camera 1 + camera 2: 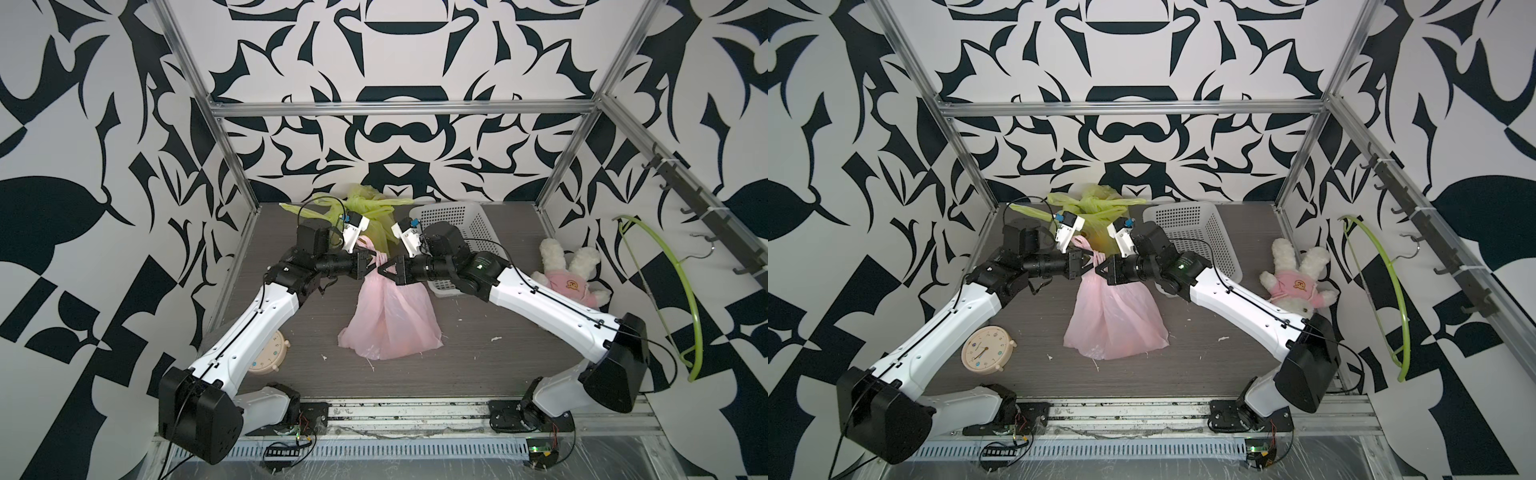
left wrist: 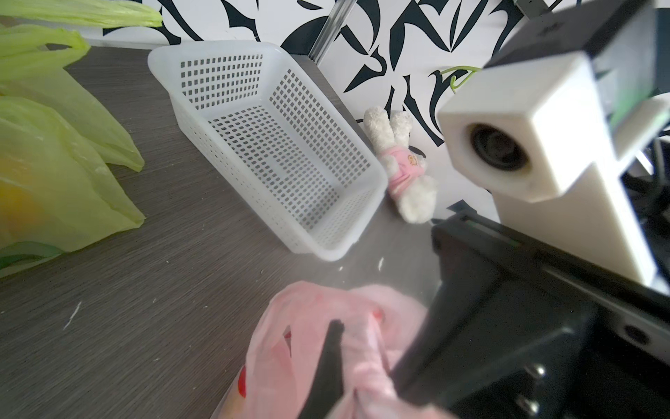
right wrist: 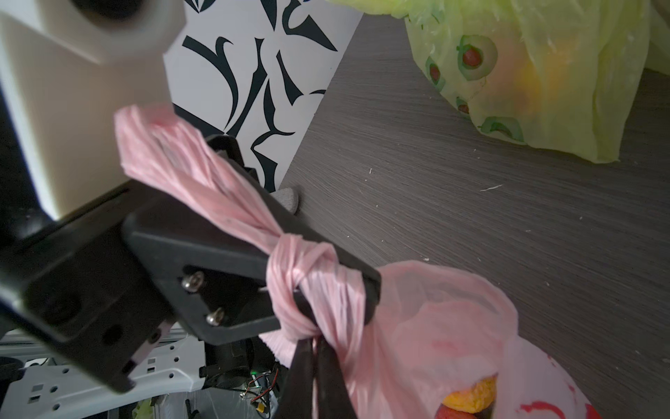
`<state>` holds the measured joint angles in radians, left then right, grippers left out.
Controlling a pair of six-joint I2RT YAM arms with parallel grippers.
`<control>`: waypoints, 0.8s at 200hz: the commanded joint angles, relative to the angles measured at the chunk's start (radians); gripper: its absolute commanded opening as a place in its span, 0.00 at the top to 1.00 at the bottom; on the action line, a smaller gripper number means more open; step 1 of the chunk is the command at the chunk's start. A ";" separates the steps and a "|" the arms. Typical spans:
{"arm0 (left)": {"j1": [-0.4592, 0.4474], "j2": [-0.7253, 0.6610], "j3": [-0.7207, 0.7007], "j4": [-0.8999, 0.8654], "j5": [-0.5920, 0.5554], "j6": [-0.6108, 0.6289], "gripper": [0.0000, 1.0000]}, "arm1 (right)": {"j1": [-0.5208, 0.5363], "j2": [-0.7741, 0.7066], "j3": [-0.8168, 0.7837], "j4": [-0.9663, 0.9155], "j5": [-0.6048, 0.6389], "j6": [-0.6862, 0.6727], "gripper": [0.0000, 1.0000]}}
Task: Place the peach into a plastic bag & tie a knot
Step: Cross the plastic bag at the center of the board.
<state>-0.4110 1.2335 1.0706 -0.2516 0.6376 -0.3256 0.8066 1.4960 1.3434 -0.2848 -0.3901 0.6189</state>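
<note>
Both arms meet mid-table. The left gripper (image 1: 370,261) and the right gripper (image 1: 381,269) are tip to tip, at the gathered top of the pink bag (image 1: 390,324).

Left gripper: closed, clamped on the twisted pink handle strand. Right gripper: fingers (image 3: 308,373) pinched together on the plastic just under the knot (image 3: 301,254). The knot is still looped around the left gripper's fingers, with a twisted tail running back over the left gripper's body.

The bag's top is drawn up to the grippers, and its bottom is spread on the table (image 1: 478,365). The peach (image 3: 471,395) is inside it, orange-yellow with red, seen through the film in the right wrist view.

Behind the arms is a green bag (image 1: 365,208) at the back wall, with a white basket (image 1: 457,216) beside it. A plush rabbit (image 1: 569,274) lies at the right side. A clock (image 1: 984,348) lies flat beside the left forearm.
</note>
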 commanded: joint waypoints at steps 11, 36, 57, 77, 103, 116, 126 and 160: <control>0.007 -0.038 -0.001 0.001 0.060 -0.016 0.93 | 0.001 0.002 -0.009 0.001 0.049 -0.061 1.00; 0.007 -0.054 -0.011 -0.056 0.055 0.006 0.86 | -0.020 -0.012 -0.021 0.045 0.048 -0.045 1.00; 0.006 -0.071 -0.026 -0.077 0.046 0.014 0.82 | -0.025 -0.015 -0.015 0.055 0.041 -0.043 1.00; 0.008 -0.078 -0.032 -0.084 0.046 0.016 0.77 | -0.024 -0.013 -0.005 0.054 0.026 -0.046 1.00; 0.007 -0.083 -0.034 -0.082 0.057 0.016 0.70 | -0.024 -0.021 0.000 0.044 0.025 -0.053 1.00; 0.007 -0.086 -0.033 -0.080 0.063 0.014 0.68 | -0.024 -0.024 0.000 0.042 0.022 -0.054 1.00; 0.008 -0.090 -0.037 -0.078 0.063 0.016 0.66 | -0.026 -0.025 0.000 0.035 0.022 -0.054 1.00; 0.008 -0.104 -0.046 -0.071 0.073 0.017 0.62 | -0.026 -0.032 -0.001 0.029 0.015 -0.060 1.00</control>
<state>-0.4023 1.1572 1.0466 -0.3191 0.6773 -0.3168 0.7849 1.4982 1.3300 -0.2665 -0.3725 0.5751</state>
